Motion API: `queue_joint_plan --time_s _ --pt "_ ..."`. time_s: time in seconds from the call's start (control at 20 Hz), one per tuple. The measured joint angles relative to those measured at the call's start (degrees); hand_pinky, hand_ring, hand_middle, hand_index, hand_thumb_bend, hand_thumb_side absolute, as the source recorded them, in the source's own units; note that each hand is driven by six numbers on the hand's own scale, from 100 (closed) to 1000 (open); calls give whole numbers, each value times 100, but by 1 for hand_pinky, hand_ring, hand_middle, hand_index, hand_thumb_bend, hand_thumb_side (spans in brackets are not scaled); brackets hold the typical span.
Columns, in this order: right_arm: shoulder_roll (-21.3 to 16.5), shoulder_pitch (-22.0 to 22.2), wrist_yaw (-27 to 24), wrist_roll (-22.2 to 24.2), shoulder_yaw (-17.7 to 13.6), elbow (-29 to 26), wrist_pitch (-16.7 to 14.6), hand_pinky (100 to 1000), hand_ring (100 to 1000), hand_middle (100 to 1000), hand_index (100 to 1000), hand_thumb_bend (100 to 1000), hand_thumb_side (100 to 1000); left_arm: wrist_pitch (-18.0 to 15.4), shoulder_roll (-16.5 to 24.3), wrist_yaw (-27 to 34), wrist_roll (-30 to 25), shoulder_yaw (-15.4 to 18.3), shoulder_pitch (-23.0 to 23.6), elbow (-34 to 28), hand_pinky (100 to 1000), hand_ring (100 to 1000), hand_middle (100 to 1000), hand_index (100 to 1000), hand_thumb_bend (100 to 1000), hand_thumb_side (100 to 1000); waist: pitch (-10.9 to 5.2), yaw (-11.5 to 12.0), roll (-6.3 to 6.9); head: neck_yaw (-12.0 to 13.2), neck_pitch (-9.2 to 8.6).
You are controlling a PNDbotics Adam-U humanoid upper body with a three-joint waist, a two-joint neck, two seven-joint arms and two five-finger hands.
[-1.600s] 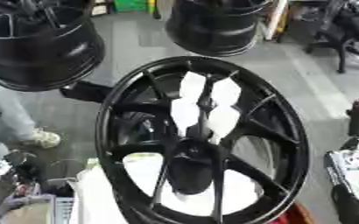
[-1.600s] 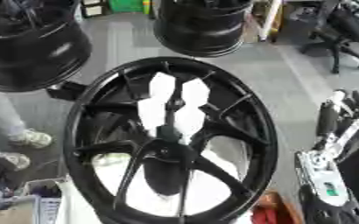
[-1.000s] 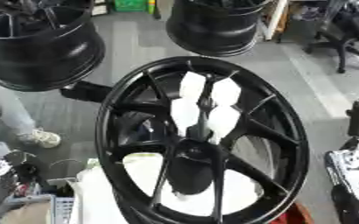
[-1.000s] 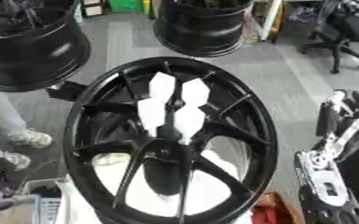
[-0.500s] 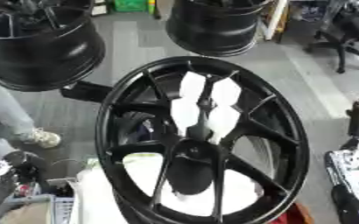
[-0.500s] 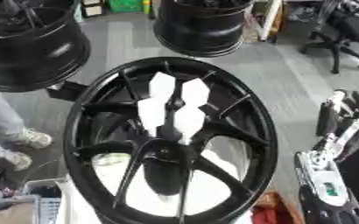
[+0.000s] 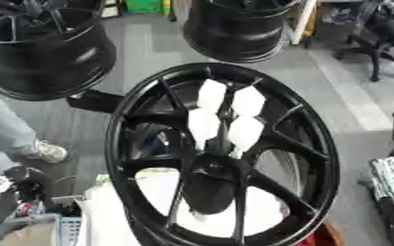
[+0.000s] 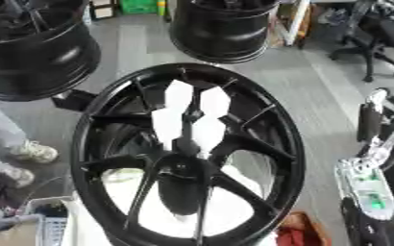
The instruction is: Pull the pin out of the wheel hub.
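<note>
Centrally, black wheel hub [image 7: 221, 158] upright, well left of right robot hand [image 8: 377, 120].

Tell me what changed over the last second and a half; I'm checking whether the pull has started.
Nothing on the task has visibly moved. The wheel stands as before, and no hand has reached its hub. I can't make out a pin. Only the right robot hand has shifted slightly.

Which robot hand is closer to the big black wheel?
Right, it seems: the right hand sits just right of the wheel; the left hand is down in the left corner.
</note>
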Motion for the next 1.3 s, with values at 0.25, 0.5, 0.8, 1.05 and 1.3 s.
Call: queue_joint_plan --time_s 0.25,0.5,0.8,1.05,1.3 --pt "-970 -171 275 846 262 -507 1078 545 601 693 845 100 463 0 3 0 0 -2 0 0 552 483 484 660 100 1000 -3 16 -22 17 0" --pt "-1859 -378 439 2001 668 -995 2069 556 585 708 867 100 461 -3 8 -2 1 -6 0 1 552 483 483 660 100 1000 -9 56 -44 36 0" --pt "-2734 -752 521 3554 1317 -1548 2841 588 569 743 893 101 455 -16 11 -5 8 -38 0 2 552 482 483 660 100 1000 -22 102 -57 49 0" --pt "-3211 -1163 677 4973 1851 -1957 3179 636 568 773 913 137 431 -33 14 -23 2 -78 -2 4 552 482 483 660 100 1000 -26 135 -74 52 0" --pt "-3436 -1615 1125 6391 2306 -2034 3172 661 542 789 929 177 395 -56 18 -26 3 -113 -6 18 552 482 483 660 100 1000 -26 183 -74 51 0"
